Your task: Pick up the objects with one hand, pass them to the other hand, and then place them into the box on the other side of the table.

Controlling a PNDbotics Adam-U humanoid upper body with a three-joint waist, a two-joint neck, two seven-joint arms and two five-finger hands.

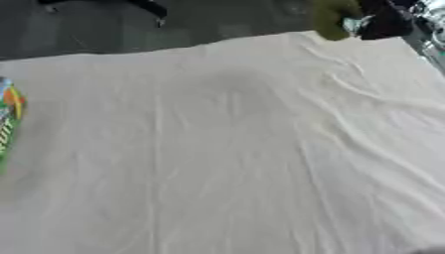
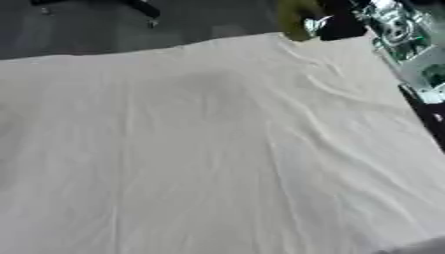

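An olive-green object (image 1: 333, 17) hangs at the far right corner of the table, above the cloth's edge. My right hand (image 1: 387, 22), black, comes in from the upper right and is closed against the object's right side; a pale patch shows where they meet. The metal and green circuit boards of my right arm show along the table's right edge, just right of the hand. My left hand shows in neither view. Everything here is blurred.
A wrinkled white cloth (image 1: 226, 149) covers the whole table. A colourful orange, green and blue thing (image 1: 7, 116) pokes in at the left edge. Dark floor with a chair base (image 1: 156, 12) lies beyond the far edge.
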